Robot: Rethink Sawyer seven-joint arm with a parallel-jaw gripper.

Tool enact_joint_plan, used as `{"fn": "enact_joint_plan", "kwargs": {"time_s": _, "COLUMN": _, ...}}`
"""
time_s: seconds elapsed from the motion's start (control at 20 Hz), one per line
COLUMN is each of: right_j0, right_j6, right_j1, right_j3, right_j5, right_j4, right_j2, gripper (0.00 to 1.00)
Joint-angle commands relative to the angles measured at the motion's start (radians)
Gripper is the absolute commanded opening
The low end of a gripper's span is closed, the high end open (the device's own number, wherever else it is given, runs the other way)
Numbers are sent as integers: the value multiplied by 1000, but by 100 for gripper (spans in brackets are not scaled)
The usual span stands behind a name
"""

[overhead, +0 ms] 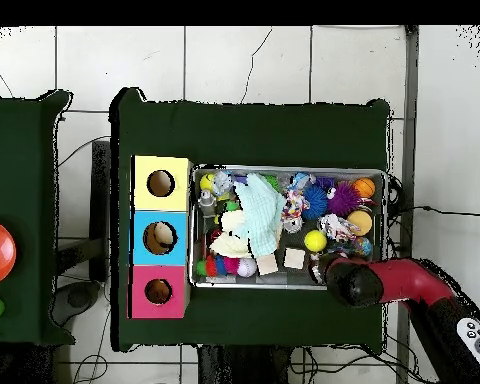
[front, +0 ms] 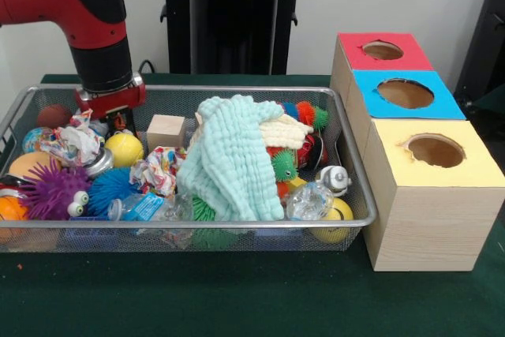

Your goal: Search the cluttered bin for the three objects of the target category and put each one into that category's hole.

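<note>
Item: silver wire-mesh bin (front: 347,159) on a green-covered table (front: 237,297), heaped with clutter. The gripper (front: 118,120) is lowered into its far corner beside a yellow ball (front: 124,147); whether it is open cannot be told. No plush animal is identified; a pale green cloth (front: 229,159) covers the middle. The red-topped hole (front: 383,50) lies across the bin, well apart.

the red and black arm (front: 95,29) points straight down, its jaws hidden.
</note>
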Motion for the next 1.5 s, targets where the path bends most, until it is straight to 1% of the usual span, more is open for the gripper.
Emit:
{"fn": "enact_joint_plan", "kwargs": {"time_s": 0.05, "right_j0": 70, "right_j6": -140, "right_j1": -5, "right_j3": -39, "right_j5": -84, "right_j4": -114, "right_j2": 8, "gripper": 0}}
{"fn": "enact_joint_plan", "kwargs": {"time_s": 0.15, "right_j0": 84, "right_j6": -103, "right_j1": -96, "right_j3": 25, "right_j5": -48, "right_j4": -53, "right_j2": 29, "gripper": 0}}
{"fn": "enact_joint_plan", "kwargs": {"time_s": 0.3, "right_j0": 114, "right_j6": -59, "right_j1": -240, "right_j3": 104, "right_j5": 26, "right_j4": 64, "right_j2": 71, "gripper": 0}}
{"fn": "enact_joint_plan", "kwargs": {"time_s": 0.5, "right_j0": 156, "right_j6": -43, "right_j1": -375, "right_j3": 141, "right_j5": 94, "right_j4": 165, "right_j2": 86, "gripper": 0}}
{"fn": "enact_joint_plan", "kwargs": {"time_s": 0.6, "right_j0": 182, "right_j6": -45, "right_j1": -425, "right_j3": 140, "right_j5": 124, "right_j4": 202, "right_j2": 82, "gripper": 0}}
{"fn": "enact_joint_plan", "kwargs": {"time_s": 0.75, "right_j0": 190, "right_j6": -71, "right_j1": -500, "right_j3": 156, "right_j5": 142, "right_j4": 266, "right_j2": 86, "gripper": 0}}
{"fn": "enact_joint_plan", "kwargs": {"time_s": 0.9, "right_j0": 214, "right_j6": -67, "right_j1": -549, "right_j3": 161, "right_j5": 163, "right_j4": 322, "right_j2": 79, "gripper": 0}}
{"fn": "enact_joint_plan", "kwargs": {"time_s": 1.1, "right_j0": 263, "right_j6": -22, "right_j1": -603, "right_j3": 187, "right_j5": 158, "right_j4": 368, "right_j2": 49, "gripper": 0}}
{"fn": "enact_joint_plan", "kwargs": {"time_s": 1.3, "right_j0": 331, "right_j6": 72, "right_j1": -637, "right_j3": 242, "right_j5": 116, "right_j4": 393, "right_j2": 10, "gripper": 0}}
{"fn": "enact_joint_plan", "kwargs": {"time_s": 1.5, "right_j0": 412, "right_j6": 191, "right_j1": -654, "right_j3": 306, "right_j5": 52, "right_j4": 407, "right_j2": -50, "gripper": 0}}
